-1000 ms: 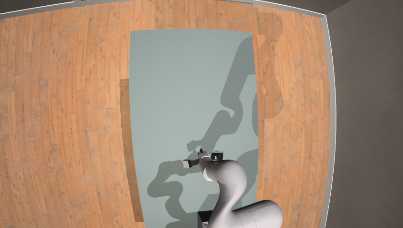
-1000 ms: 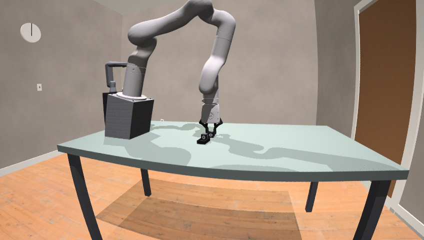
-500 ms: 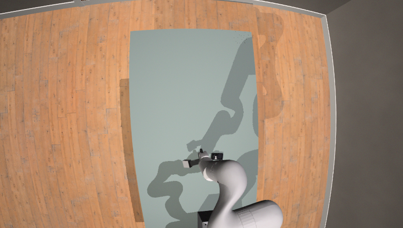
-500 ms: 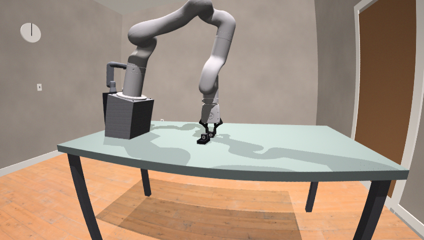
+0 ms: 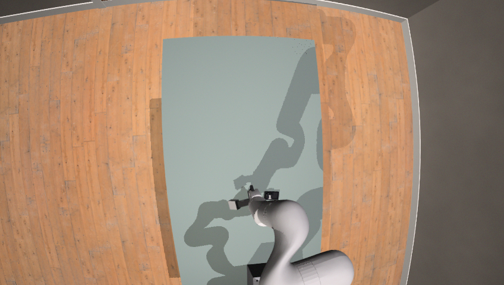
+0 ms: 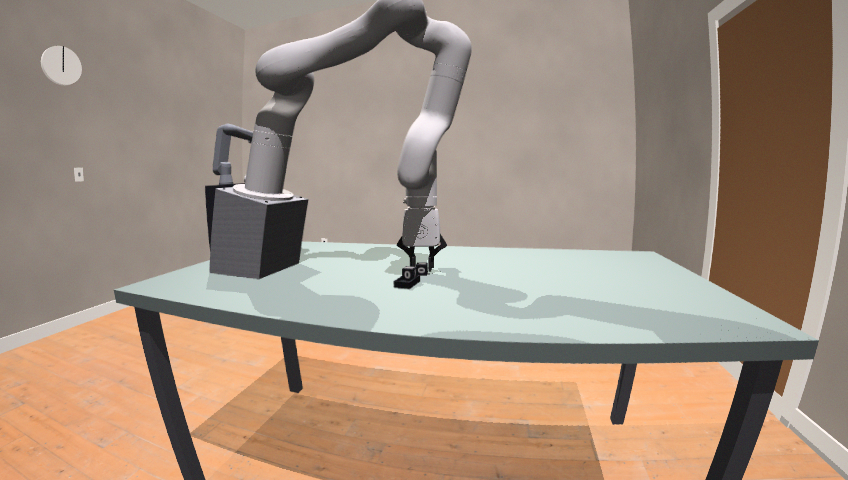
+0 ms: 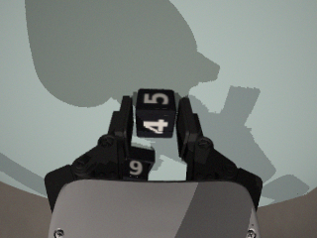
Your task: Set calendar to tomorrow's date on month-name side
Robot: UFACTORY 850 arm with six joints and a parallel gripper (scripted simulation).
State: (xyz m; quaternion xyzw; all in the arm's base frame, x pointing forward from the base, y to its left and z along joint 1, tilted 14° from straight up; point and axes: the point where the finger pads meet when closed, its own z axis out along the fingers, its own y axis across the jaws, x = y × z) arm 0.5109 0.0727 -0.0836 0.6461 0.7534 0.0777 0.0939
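The table [image 5: 212,105] [image 6: 565,273] [image 7: 277,45] carries everything. Over it bends the arm [image 5: 289,218] [image 6: 441,95], its dark base block [image 5: 255,270] [image 6: 238,237] towards 9 o'clock in the exterior view and 6 o'clock from the top. The gripper [image 5: 251,190] [image 6: 421,264] [image 7: 155,109] points down, its fingers partly spread, one on each side of a cube. The wrist view shows slim gaps beside that cube, so it is not pinched.

The calendar's black tray [image 5: 277,192] [image 6: 406,283] lies on the table, at about 7 o'clock from the fingertips in the exterior view and 3 o'clock in the top view. The tray cube [image 5: 270,196] [image 6: 407,274] [image 7: 136,170] shows an upright 0 to the exterior camera and a 9 to the wrist camera, which sees it at 7 o'clock from the other cube, partly covered by the gripper.

The cube between the fingers [image 6: 421,269] stands outside the tray, just behind it from the exterior. There it shows a 0 turned on its side; the wrist view alone reveals its 5 and 4, both sideways. The top view hides this cube behind the gripper. The month's name is not readable anywhere.

No visible change, top view; in the exterior view the fingers have spread wider
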